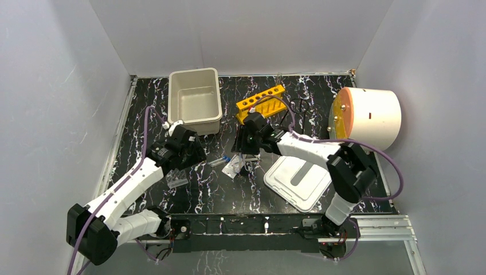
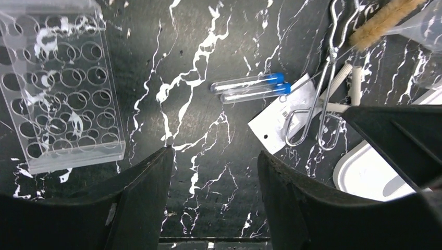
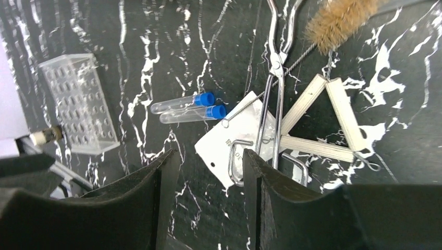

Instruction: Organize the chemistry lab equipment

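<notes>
Marbled table [image 1: 229,195]: vials [image 2: 249,86], tweezers [image 3: 277,94], triangle [image 3: 346,114], rack [image 2: 62,88]

Glossy black surface [image 2: 156,41], white-veined; clear, smooth plastic rack [image 2: 62,88]; transparent blue-capped vials [image 2: 250,87], caps matt plastic; thin metal tweezers [image 3: 277,67], bright polished wire; white triangle [image 3: 346,114], matt, chalky; tan stick [image 3: 339,21], rough bristly fibre.

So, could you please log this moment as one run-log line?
left fingers open, empty, above table | right fingers open, above white card | blue-capped vials side by side on table, ungrasped
</notes>
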